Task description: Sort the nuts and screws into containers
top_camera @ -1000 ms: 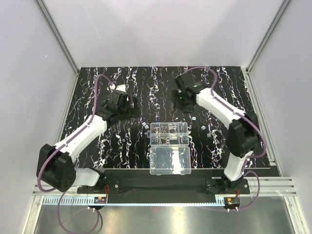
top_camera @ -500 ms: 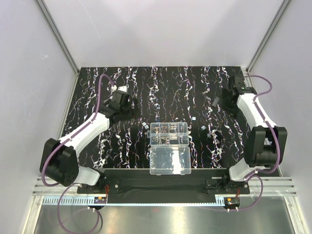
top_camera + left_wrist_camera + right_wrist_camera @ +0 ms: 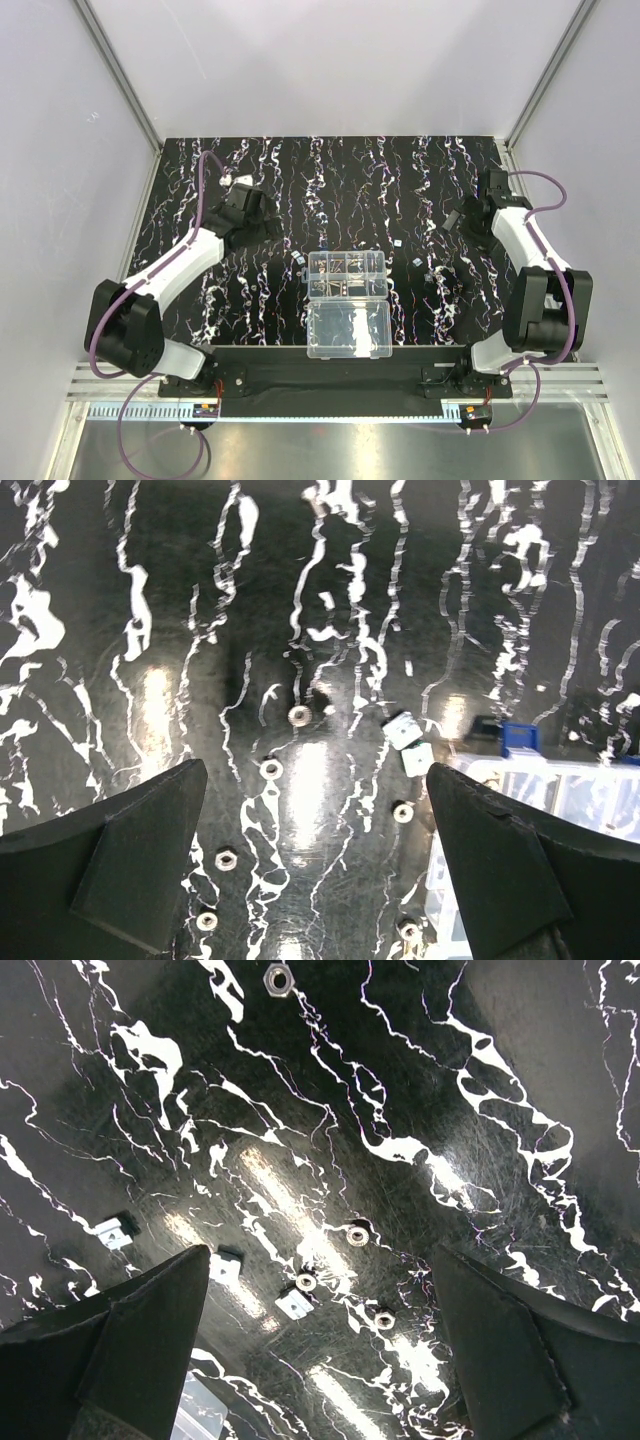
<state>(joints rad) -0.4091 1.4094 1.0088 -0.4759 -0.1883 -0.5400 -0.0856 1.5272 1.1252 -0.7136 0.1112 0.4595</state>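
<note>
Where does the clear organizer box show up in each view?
Top external: organizer box at centre, open, lid half nearer the bases.
Left wrist: box at the lower right edge.
Right wrist: a clear sliver at bottom left, probably the box.
Shared landmark: the streaked black mat.

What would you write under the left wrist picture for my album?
Open left gripper hovers over loose nuts beside the clear organizer box.

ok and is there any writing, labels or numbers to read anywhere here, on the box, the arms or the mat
None can be read. The organizer box and its lid are plain clear plastic, the mat bears only white-purple streaks, and the left arm and right arm show no legible marking.
The pale strip along the near rail carries fine marks, too small to read.
</note>
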